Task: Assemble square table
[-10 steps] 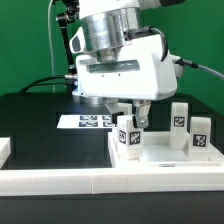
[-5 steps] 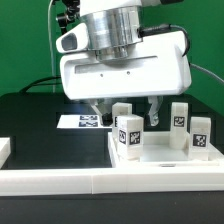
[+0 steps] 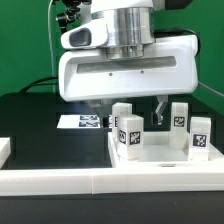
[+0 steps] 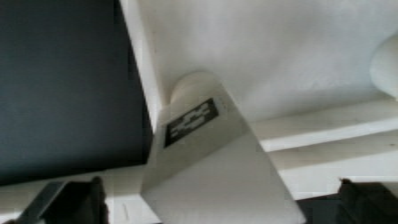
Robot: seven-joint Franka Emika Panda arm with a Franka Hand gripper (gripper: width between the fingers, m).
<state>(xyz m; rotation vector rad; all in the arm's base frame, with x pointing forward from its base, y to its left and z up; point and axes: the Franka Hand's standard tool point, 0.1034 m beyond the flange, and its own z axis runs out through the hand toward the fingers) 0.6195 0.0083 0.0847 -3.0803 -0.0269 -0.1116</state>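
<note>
Panda arm vertical over tabletop (image 3: 160,158), wrist pointing down; gripper (image 3: 128,106) with jaws spread wide, holding nothing, fingers either side of front leg (image 3: 128,136); four legs upright on tabletop against border wall (image 3: 70,180); black table (image 3: 30,120) free at exterior view's left

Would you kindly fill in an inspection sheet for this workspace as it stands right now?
Surface: black table, bare at the exterior view's left.
Job's things: white tabletop lies flat; four tagged legs stand on it, the nearest leg upright below the gripper.
Clutter: nothing seen.
Grippers: gripper open, holding nothing, fingers either side of the nearest leg's top.
Cables: black cable runs behind the arm.
Surroundings: marker board on the table; white border wall in front; green backdrop.
</note>
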